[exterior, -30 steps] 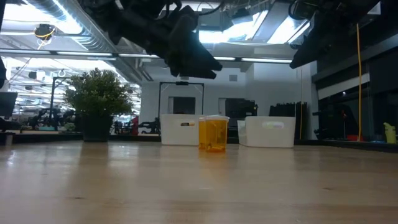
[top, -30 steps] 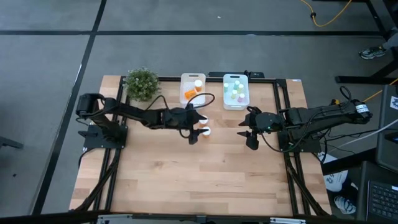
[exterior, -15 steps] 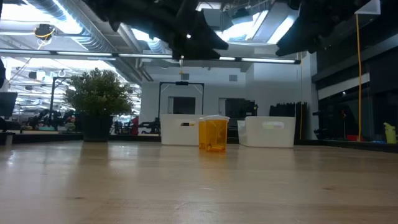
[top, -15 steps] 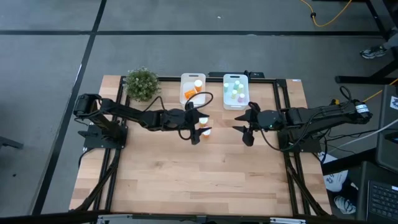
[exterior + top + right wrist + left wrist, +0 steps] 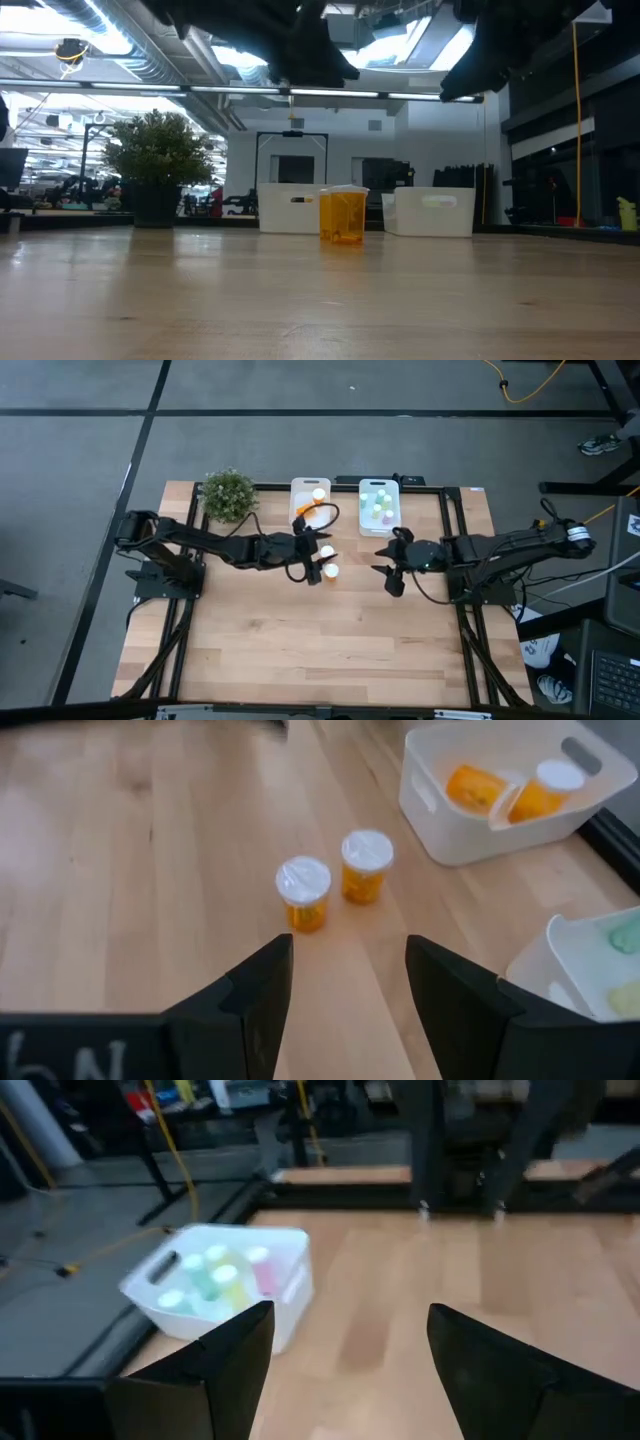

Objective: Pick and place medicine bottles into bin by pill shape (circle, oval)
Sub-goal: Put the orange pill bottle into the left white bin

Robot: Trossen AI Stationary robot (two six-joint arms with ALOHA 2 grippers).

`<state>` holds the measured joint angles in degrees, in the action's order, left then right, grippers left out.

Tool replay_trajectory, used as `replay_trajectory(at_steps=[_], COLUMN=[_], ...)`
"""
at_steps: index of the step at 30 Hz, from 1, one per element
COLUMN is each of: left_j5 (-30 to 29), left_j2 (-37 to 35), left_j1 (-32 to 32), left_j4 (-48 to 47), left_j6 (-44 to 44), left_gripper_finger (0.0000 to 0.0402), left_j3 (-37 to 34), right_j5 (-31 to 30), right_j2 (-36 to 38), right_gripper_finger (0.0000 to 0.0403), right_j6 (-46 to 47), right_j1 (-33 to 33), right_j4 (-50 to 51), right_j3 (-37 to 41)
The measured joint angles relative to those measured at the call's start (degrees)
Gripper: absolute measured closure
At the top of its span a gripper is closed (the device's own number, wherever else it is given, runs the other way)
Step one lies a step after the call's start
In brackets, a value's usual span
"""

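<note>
Two orange medicine bottles with white caps [image 5: 305,892] [image 5: 366,865] stand upright on the wood table, side by side near its middle. In the high view they are the two white caps [image 5: 327,552] [image 5: 331,571]. My left gripper [image 5: 314,560] hovers open just to their left, above them, with nothing between its fingers [image 5: 350,1350]. My right gripper [image 5: 386,569] hangs open to their right, pointing at them [image 5: 350,980]. Pale bottles with green and pink caps [image 5: 215,1280] lie in the right white bin [image 5: 380,520]. Two orange bottles [image 5: 510,785] lie in the left white bin [image 5: 297,500].
A potted plant [image 5: 228,494] stands at the far left corner. The two bins sit side by side at the far edge. Bare wood [image 5: 320,640] stretches from the bottles to the near edge. Black frame rails [image 5: 465,630] run along both sides of the table.
My left gripper has risen above the two standing bottles and turned a little, staying open. The bottles have kept their places.
</note>
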<state>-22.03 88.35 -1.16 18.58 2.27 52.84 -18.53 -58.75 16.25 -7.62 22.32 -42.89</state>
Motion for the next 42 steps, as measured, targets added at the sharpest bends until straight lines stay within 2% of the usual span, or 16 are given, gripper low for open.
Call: replay_trajectory(at_steps=[12, 14, 17, 20, 22, 27, 32, 34, 38, 42], left_j5=[-8.6, -10.2, -12.5, -11.5, -10.9, -7.3, 4.6, 7.6, 8.4, 8.4], left_j2=[-16.1, -18.5, -20.8, -22.2, -22.6, -27.2, -36.6, -40.4, -47.8, -55.4], left_j1=[-3.2, -3.3, -3.3, -3.3, -3.3, -1.6, 1.5, 2.2, 2.7, 2.8], left_j4=[-18.6, -22.3, -30.3, -39.2, -40.7, -34.6, -21.3, -15.5, -6.2, -0.8], left_j6=[4.3, 0.8, -10.0, -13.8, -15.8, -14.7, -9.2, -8.0, -8.6, -9.1], left_gripper_finger=[0.0147, 0.0147, 0.0147, 0.0147, 0.0147, 0.0147, 0.0147, 0.0147, 0.0147, 0.0146], left_j3=[0.0, 0.0, 0.0, -1.6, -4.3, -12.4, -21.1, -25.4, -34.4, -40.7], right_j5=[0.1, 0.1, 0.1, 0.2, 0.2, 0.1, 0.2, 0.3, 0.5, 0.6], right_j2=[-6.3, -7.4, -8.9, -10.1, -10.7, -11.2, -11.2, -11.2, -11.2, -11.2], right_gripper_finger=[0.0205, 0.0205, 0.0205, 0.0205, 0.0205, 0.0205, 0.0205, 0.0205, 0.0205, 0.0205], right_j6=[-0.1, 0.0, 1.4, 1.7, 1.7, 1.7, 1.7, 1.7, 1.7, 1.7], right_j1=[0.0, 0.0, 0.0, 0.0, 0.0, 0.0, 0.0, 0.0, 0.0, 0.0], right_j4=[-3.3, -3.5, -3.3, -3.3, -3.9, -6.0, -6.3, -6.3, -6.4, -6.5], right_j3=[0.0, 0.0, 0.0, 0.0, 0.0, 0.1, 0.1, 0.1, 0.1, 0.1])
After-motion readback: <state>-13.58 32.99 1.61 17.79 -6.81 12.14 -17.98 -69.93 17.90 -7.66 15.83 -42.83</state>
